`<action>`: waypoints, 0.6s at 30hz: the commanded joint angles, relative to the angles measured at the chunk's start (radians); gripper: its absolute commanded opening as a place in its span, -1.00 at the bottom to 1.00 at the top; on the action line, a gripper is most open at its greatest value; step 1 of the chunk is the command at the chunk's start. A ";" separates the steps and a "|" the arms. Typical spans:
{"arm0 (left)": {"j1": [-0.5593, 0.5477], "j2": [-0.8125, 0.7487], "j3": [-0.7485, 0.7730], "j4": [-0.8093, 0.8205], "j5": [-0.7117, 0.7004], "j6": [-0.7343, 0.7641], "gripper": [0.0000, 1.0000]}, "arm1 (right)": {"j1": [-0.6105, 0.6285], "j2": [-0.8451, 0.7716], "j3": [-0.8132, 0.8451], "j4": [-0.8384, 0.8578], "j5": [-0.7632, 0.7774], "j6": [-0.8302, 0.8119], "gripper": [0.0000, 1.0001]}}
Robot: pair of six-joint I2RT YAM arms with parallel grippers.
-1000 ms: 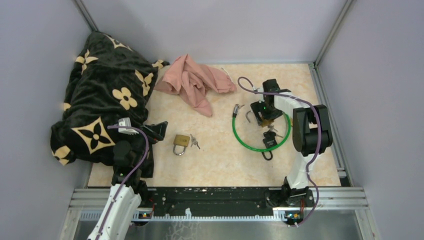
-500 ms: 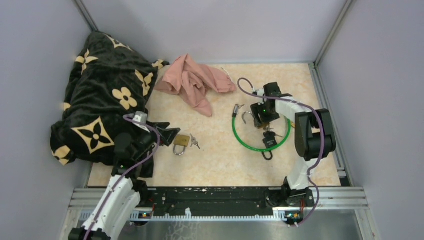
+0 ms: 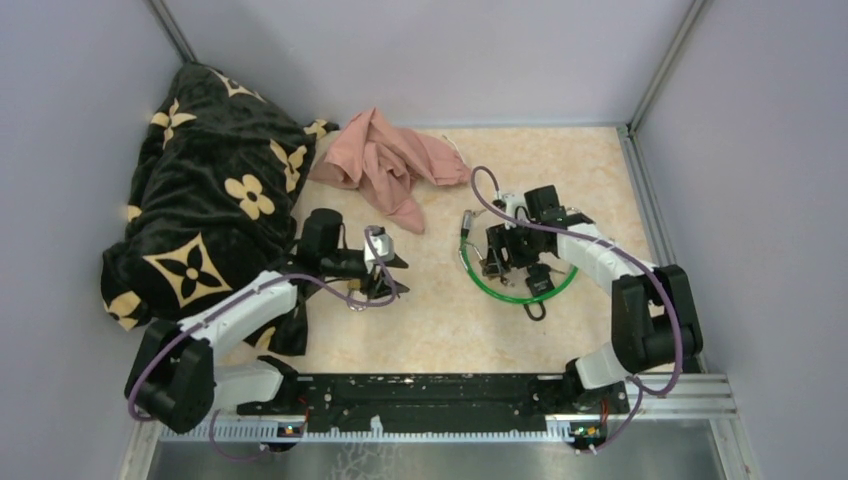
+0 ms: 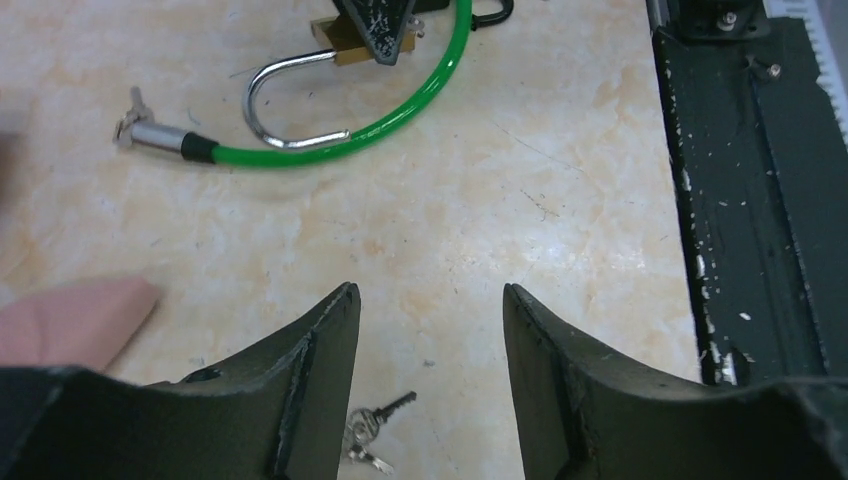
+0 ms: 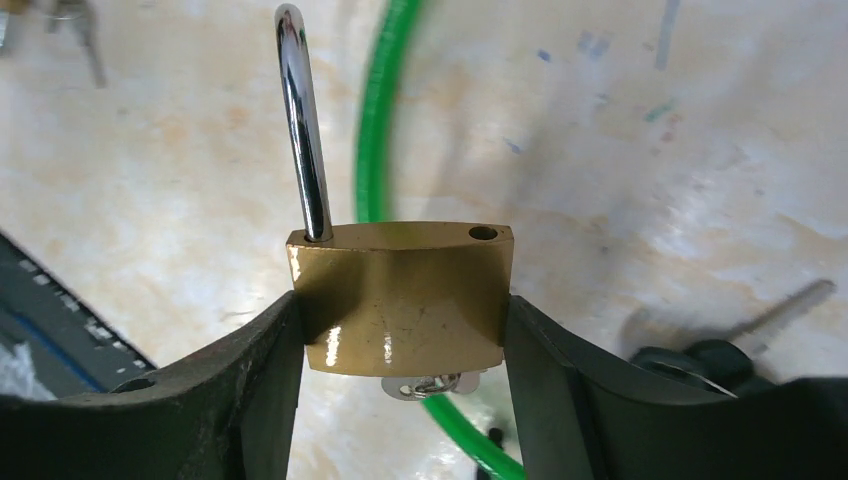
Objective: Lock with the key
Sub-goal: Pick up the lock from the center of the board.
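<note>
Pinching the brass padlock (image 5: 400, 300) by its sides, the right fingers (image 5: 240, 400) hold it just above the green cable (image 5: 375, 120), shackle open. Left of that cable, the left fingers (image 4: 300, 390) stand spread over the keys (image 4: 372, 432) on the counter (image 4: 480, 200).

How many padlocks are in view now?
2. A brass padlock is clamped in the right tool; a black padlock lies at the green cable's near edge. Another may be hidden beneath the left tool, where keys lie.
</note>
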 commanded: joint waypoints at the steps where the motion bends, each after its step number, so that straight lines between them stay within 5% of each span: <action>1: -0.087 0.098 0.072 0.095 -0.008 0.214 0.24 | 0.052 -0.099 0.008 0.091 -0.184 0.042 -1.00; 12: -0.154 0.245 0.188 0.087 -0.052 0.330 0.57 | 0.237 -0.132 -0.021 0.183 -0.353 0.075 -1.00; 18: -0.157 0.232 0.145 -0.015 -0.082 0.388 0.41 | 0.291 -0.122 -0.013 0.208 -0.400 0.080 -1.00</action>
